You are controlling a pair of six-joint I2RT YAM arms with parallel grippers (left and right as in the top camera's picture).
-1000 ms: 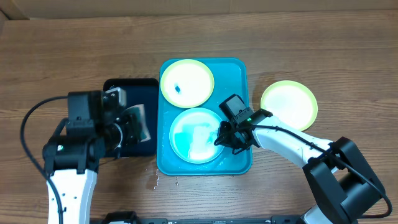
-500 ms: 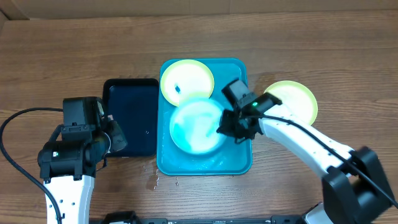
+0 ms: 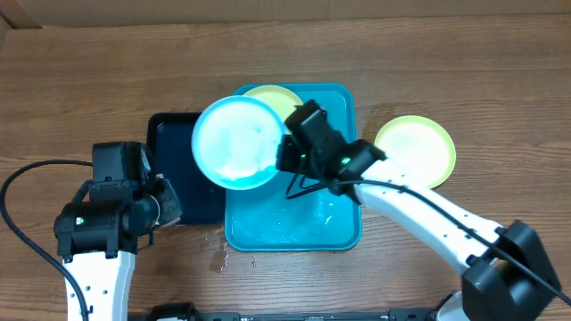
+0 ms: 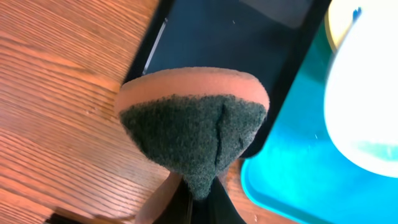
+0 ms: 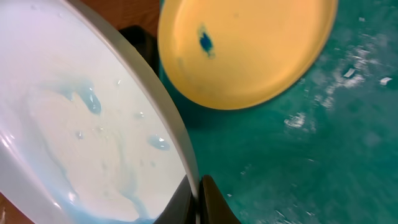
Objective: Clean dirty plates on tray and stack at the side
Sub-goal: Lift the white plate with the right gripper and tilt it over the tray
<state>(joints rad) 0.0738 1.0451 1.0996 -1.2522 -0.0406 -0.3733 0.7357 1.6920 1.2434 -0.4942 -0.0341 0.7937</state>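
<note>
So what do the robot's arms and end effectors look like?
Both arms match: the left arm and right arm have white tubular links joined by chunky black joint housings. A thin black cable loops beside each. The left end effector and right end effector are black; a small green light glows near the right wrist.

Both arms look alike: the left arm [image 3: 100, 267] and the right arm [image 3: 419, 207] have smooth white tube links joined by chunky black blocks. A thin black cable [image 3: 18, 192] curves out from the left arm, and another runs along the right arm's white link. The right arm's black wrist block bears 1 small green light [image 3: 344, 161]. The left gripper [image 4: 200, 193] and right gripper [image 5: 198, 193] have slim dark fingers
</note>
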